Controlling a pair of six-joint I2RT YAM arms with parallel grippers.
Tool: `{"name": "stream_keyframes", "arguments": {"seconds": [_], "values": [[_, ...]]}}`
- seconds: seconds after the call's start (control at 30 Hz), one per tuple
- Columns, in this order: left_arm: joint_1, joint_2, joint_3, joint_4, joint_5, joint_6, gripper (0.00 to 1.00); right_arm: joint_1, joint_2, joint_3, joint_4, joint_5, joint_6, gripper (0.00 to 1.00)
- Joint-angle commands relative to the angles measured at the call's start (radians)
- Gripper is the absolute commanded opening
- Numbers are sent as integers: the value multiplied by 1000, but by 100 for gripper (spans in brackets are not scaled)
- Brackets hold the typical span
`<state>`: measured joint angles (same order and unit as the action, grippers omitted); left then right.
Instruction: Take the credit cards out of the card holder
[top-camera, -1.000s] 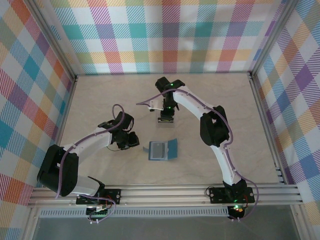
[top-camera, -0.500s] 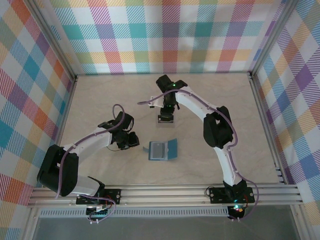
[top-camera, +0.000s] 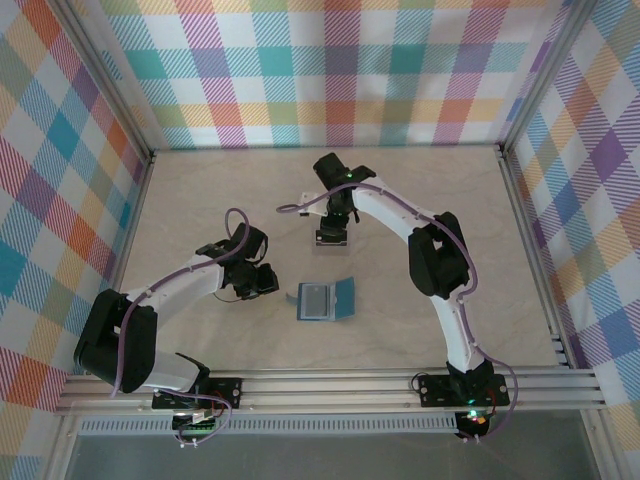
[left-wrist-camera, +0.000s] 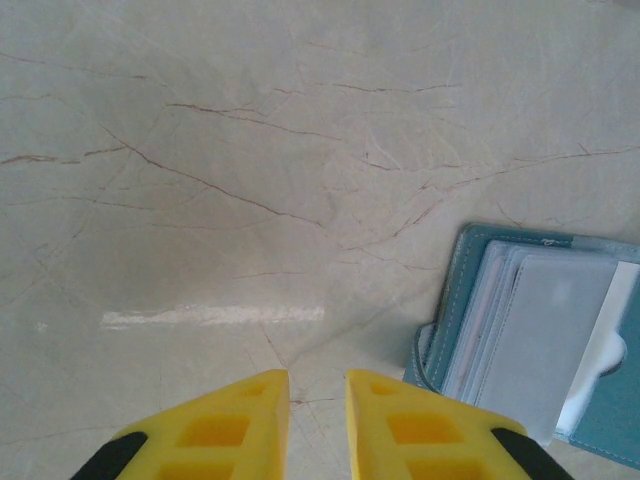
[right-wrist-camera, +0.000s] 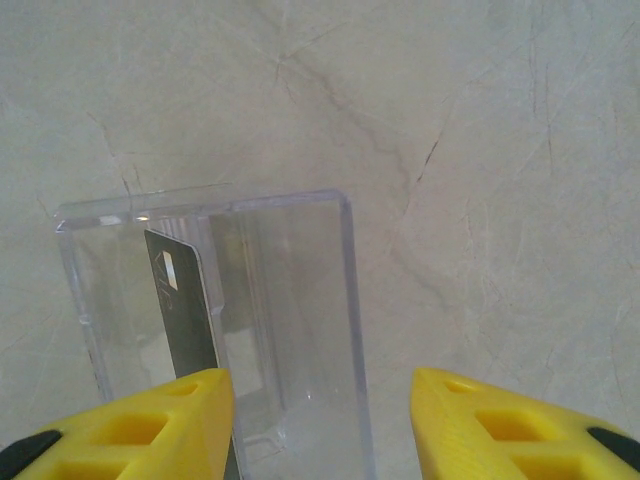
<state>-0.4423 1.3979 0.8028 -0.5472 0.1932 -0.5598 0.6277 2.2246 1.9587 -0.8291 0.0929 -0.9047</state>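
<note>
Right wrist: right gripper wide beside credit card; left gripper narrow, empty.

1. In my top view the light is bright and even; the arms throw only faint, soft shadows on the table.
2. The frame posts lean outward toward the corners, a wide-angle bend.
3. On my left wrist camera a white streak of glare lies on the marble, and the yellow left fingers look soft.
4. On my right wrist camera the clear box glints along its rim, and the yellow right fingers blur.
</note>
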Motion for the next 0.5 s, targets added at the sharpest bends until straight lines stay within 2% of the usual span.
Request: {"name": "stream_keyframes", "arguments": {"seconds": [0.0, 0.47], "values": [[16, -19, 6, -19, 11, 8, 22, -3, 14, -2, 9, -30, 14, 51], [16, -21, -2, -17, 14, 9, 22, 1, 19, -63, 95, -11, 8, 51]]}}
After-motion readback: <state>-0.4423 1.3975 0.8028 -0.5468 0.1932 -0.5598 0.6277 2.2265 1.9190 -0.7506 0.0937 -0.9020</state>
